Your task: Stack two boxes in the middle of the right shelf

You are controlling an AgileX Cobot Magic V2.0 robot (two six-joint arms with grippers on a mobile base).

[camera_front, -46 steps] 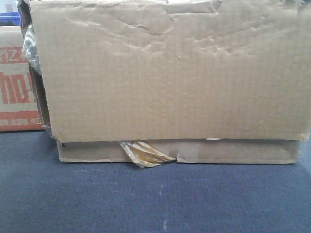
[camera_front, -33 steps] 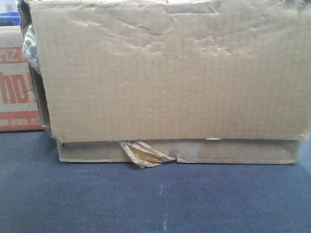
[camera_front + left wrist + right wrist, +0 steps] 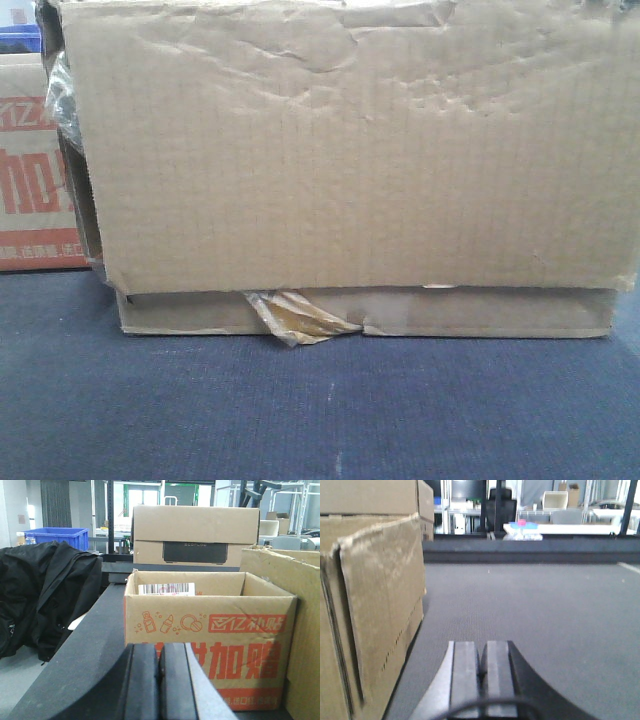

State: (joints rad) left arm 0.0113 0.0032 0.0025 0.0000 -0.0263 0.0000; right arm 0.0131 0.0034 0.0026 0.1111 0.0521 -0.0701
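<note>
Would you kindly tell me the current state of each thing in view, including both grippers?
large box: upright, front creased, resting on the flat box.
flat box: lying on the dark table, tape at its front edge torn.
red-printed box: upright, top open.
left gripper: shut, holding nothing.
right gripper: shut, holding nothing.
black jacket: crumpled in a heap.

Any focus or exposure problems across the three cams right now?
Front-facing view: soft and grainy, the large box fills the frame, its top edge washed out. Left wrist view: sharpest, printed box crisp, the left hand dark and close. Right wrist view: hazy, box flap blurred, far background overexposed.
</note>
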